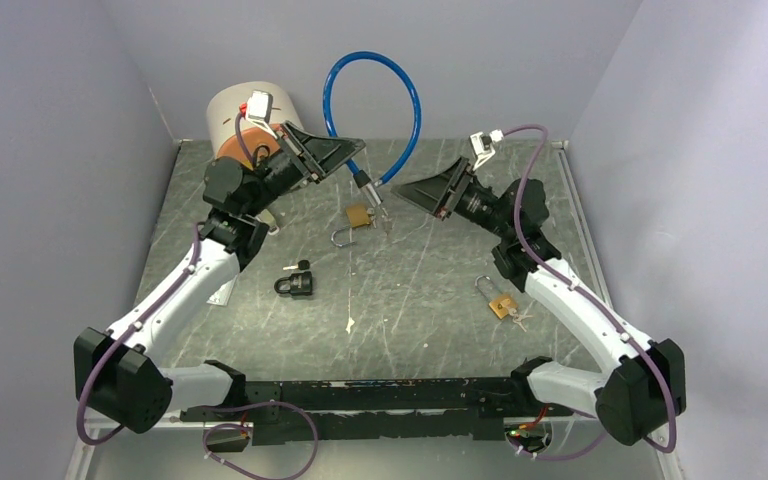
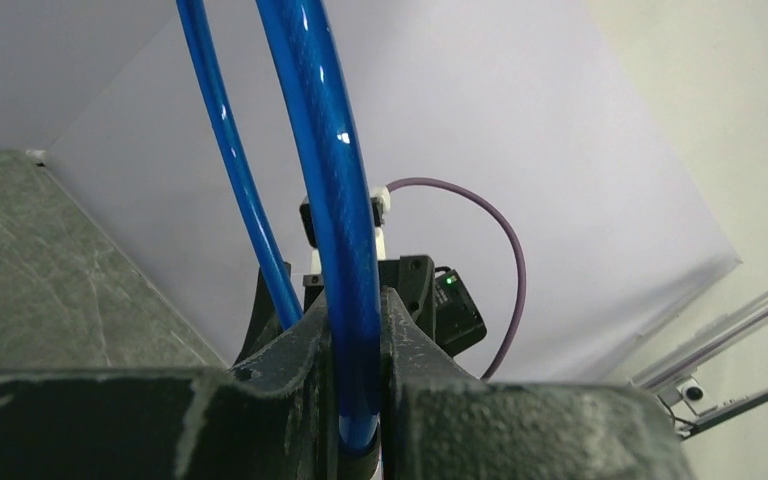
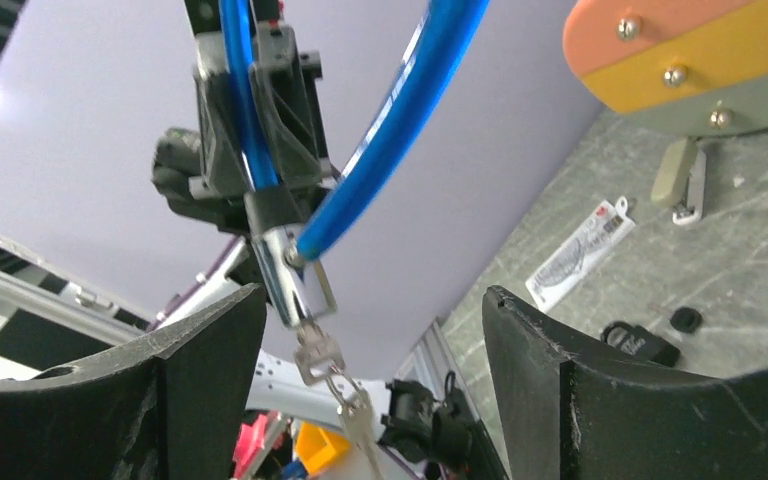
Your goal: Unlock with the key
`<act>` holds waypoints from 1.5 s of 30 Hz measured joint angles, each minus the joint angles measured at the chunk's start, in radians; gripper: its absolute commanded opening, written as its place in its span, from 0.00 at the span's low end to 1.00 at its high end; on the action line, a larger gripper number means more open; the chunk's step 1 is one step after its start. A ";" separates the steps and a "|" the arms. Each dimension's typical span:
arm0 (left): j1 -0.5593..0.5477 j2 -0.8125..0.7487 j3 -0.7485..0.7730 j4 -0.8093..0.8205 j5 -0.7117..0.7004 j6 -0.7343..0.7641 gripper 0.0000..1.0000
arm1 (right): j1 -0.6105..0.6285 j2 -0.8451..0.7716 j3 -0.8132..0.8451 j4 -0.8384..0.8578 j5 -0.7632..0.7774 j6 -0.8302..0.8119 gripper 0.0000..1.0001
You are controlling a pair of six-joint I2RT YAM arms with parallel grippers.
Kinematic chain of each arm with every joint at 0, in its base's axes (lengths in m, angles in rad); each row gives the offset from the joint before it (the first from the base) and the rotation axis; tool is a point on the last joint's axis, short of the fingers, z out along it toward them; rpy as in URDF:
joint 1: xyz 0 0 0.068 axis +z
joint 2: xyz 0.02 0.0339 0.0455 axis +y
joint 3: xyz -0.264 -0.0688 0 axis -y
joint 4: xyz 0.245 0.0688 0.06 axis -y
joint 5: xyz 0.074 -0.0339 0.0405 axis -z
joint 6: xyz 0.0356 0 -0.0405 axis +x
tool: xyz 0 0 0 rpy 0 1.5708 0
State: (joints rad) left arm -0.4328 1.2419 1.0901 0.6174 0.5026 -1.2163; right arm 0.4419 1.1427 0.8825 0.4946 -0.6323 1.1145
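My left claw (image 2: pixel 360 400) pinches the blue cable lock (image 2: pixel 330 200) above the worktop (image 1: pixel 430 290). My right claw (image 3: pixel 375 310) gapes empty, facing the key (image 3: pixel 317 352) in its barrel. Next, I judge: close on it and turn.

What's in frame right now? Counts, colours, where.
blue cable lock: 1, blue, raised over far middle
keys: at least 2, silver, hanging from the cable lock's barrel
brass padlock: 2, brass, one at table centre, one near right
black padlock: 1, black, left of centre
drum: 1, white and orange, far left
paper tag: 1, white, by left arm
table: 1, grey-green
left claw: black, shut on the cable lock
right claw: black, open, facing the keys
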 measured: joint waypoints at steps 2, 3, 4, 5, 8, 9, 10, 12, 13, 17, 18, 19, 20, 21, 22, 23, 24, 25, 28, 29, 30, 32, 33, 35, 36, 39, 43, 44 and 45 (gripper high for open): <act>0.000 0.002 0.000 0.020 0.012 0.000 0.03 | 0.000 0.004 0.024 -0.003 0.024 0.016 0.82; 0.000 0.005 0.000 0.032 0.019 0.000 0.02 | 0.000 0.008 0.039 -0.005 0.034 0.022 0.81; 0.000 0.008 0.000 0.041 0.024 -0.001 0.02 | 0.000 0.011 0.051 -0.005 0.043 0.026 0.80; 0.000 0.013 0.000 0.050 0.028 -0.003 0.02 | 0.000 0.018 0.067 -0.004 0.054 0.035 0.79; 0.000 0.024 -0.004 0.070 0.039 -0.008 0.02 | 0.000 0.045 0.101 0.006 0.069 0.052 0.70; 0.000 0.026 -0.006 0.076 0.042 -0.010 0.02 | 0.000 0.057 0.113 0.009 0.072 0.058 0.63; 0.000 0.028 -0.008 0.077 0.045 -0.012 0.03 | 0.000 0.068 0.123 0.009 0.073 0.062 0.55; 0.000 0.032 -0.010 0.082 0.050 -0.019 0.03 | 0.000 0.099 0.153 0.007 0.072 0.067 0.35; 0.000 0.032 -0.013 0.083 0.050 -0.024 0.03 | 0.000 0.114 0.170 -0.003 0.072 0.069 0.23; 0.000 0.032 -0.020 0.094 0.050 -0.018 0.02 | -0.003 0.137 0.205 -0.070 0.082 0.044 0.00; 0.000 0.032 -0.023 0.087 0.050 -0.014 0.03 | -0.003 0.135 0.212 -0.094 0.088 0.023 0.00; 0.002 0.032 -0.024 0.075 0.049 -0.009 0.02 | -0.003 0.131 0.218 -0.116 0.101 -0.003 0.00; 0.002 0.031 -0.024 0.058 0.047 -0.002 0.02 | -0.003 0.125 0.222 -0.138 0.113 -0.032 0.00; 0.003 0.027 -0.024 0.035 0.045 0.004 0.02 | -0.003 0.117 0.224 -0.156 0.127 -0.058 0.00; 0.003 0.023 -0.024 0.010 0.042 0.011 0.02 | -0.004 0.105 0.223 -0.174 0.144 -0.090 0.00; 0.003 0.017 -0.024 -0.025 0.038 0.021 0.02 | -0.004 0.092 0.223 -0.190 0.163 -0.122 0.00; 0.003 0.010 -0.024 -0.064 0.032 0.029 0.02 | -0.003 0.077 0.222 -0.207 0.181 -0.154 0.00; 0.003 0.002 -0.024 -0.103 0.025 0.037 0.02 | -0.002 0.063 0.222 -0.219 0.193 -0.180 0.00; 0.002 -0.022 -0.018 -0.240 0.021 0.073 0.03 | 0.003 0.013 0.222 -0.271 0.259 -0.272 0.00; 0.004 -0.026 -0.013 -0.272 0.022 0.080 0.02 | -0.002 0.004 0.222 -0.282 0.279 -0.295 0.00; 0.006 -0.027 -0.001 -0.323 0.023 0.098 0.03 | -0.007 -0.004 0.227 -0.305 0.307 -0.323 0.00; 0.011 -0.026 0.018 -0.397 0.026 0.124 0.02 | -0.014 -0.005 0.238 -0.346 0.350 -0.357 0.00; 0.012 -0.026 0.023 -0.424 0.029 0.134 0.02 | -0.016 -0.002 0.241 -0.371 0.373 -0.373 0.00; 0.012 -0.021 0.028 -0.468 0.042 0.160 0.02 | -0.026 0.004 0.241 -0.426 0.408 -0.396 0.00; 0.012 -0.012 0.032 -0.489 0.051 0.171 0.02 | -0.029 0.010 0.242 -0.459 0.427 -0.409 0.00; 0.012 0.034 0.047 -0.541 0.072 0.208 0.02 | -0.062 0.044 0.243 -0.571 0.475 -0.446 0.00; 0.012 0.132 0.072 -0.639 0.076 0.277 0.03 | -0.153 0.112 0.237 -0.704 0.497 -0.481 0.00; 0.012 0.165 0.085 -0.671 0.072 0.304 0.03 | -0.182 0.127 0.228 -0.732 0.497 -0.487 0.00; 0.012 0.193 0.100 -0.698 0.064 0.326 0.03 | -0.211 0.140 0.214 -0.754 0.496 -0.492 0.00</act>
State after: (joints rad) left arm -0.4206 1.4349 1.1896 -0.0807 0.5671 -0.8906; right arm 0.2310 1.2831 1.0966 -0.2596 -0.1360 0.6224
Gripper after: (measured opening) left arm 0.164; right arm 0.124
